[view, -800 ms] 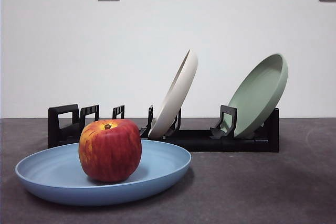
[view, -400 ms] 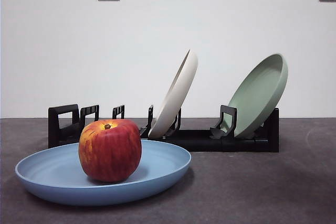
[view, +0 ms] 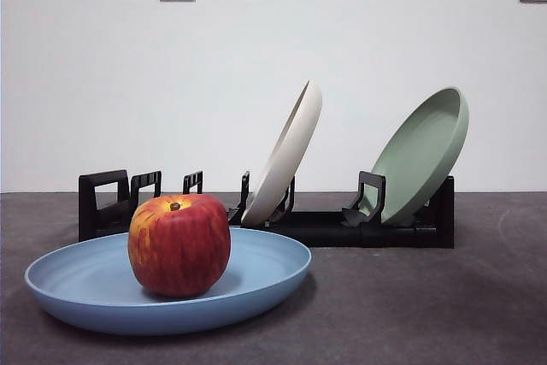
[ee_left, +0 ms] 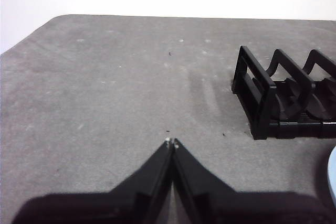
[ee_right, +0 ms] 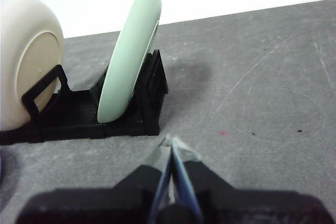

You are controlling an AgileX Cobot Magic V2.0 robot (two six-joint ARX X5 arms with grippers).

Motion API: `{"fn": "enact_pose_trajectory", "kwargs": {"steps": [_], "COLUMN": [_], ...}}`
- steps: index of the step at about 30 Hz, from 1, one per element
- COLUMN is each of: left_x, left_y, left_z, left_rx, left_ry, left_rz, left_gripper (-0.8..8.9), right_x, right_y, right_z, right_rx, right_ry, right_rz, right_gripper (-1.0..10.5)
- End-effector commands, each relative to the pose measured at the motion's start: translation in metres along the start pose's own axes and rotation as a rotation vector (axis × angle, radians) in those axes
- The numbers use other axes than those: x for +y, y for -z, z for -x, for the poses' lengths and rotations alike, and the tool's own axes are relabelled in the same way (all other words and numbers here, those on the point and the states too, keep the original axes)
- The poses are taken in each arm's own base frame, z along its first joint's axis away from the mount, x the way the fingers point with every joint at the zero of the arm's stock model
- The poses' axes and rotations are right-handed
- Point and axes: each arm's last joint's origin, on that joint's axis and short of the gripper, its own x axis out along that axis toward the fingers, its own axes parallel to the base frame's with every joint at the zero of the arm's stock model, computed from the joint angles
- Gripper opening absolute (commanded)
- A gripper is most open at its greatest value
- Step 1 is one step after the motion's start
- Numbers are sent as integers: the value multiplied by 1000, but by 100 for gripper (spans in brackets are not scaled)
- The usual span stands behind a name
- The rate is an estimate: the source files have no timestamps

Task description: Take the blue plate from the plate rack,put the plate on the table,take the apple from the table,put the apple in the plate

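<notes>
A: Red and a bit yellow, that is the apple (view: 179, 244). It sits in the blue plate (view: 94, 284), right at the front, a little to one side of the middle.

B: And the plate?

A: It lies flat on the grey worktop (view: 410, 314), in front of the black rack (view: 342, 228). So I think the job is all done.

B: What is behind it?

A: The rack holds a cream plate (view: 286, 156) and a green plate (view: 423, 156). Both lean over in their slots. The slots at the rack's end behind the apple have no plate in them.

B: Where are the arms?

A: Away from the food. The left gripper (ee_left: 171, 142) is pinched closed and holds nothing. It hangs over bare worktop near the end of the rack with no plates. The right gripper (ee_right: 169, 141) is closed too, with nothing in it, near the green plate's end of the rack.

B: Could anything go wrong now?

A: Maybe. The apple is round, so a bump to the plate could make it roll toward the rim. The rim is low, so it may not stop it.

B: And the arms?

A: If the right one swung low it might hit the green plate, which leans and could tip. The left one might knock the rack. They should lift up first, I think.
</notes>
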Motion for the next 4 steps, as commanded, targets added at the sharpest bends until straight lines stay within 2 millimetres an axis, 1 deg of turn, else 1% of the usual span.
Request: {"fn": "enact_pose_trajectory", "kwargs": {"steps": [1,4], "left_x": [0,0], "left_y": [4,4], "left_z": [-2,-2], "left_rx": [6,6], "left_ry": [-4,-4], "left_rz": [0,0], "left_gripper": [-1,-1], "right_x": [-1,-1], "right_y": [4,4], "right_z": [-1,-1], "right_rx": [15,15], "right_ry": [2,2], "right_rz": [-12,-12], "right_gripper": [1,1]}}
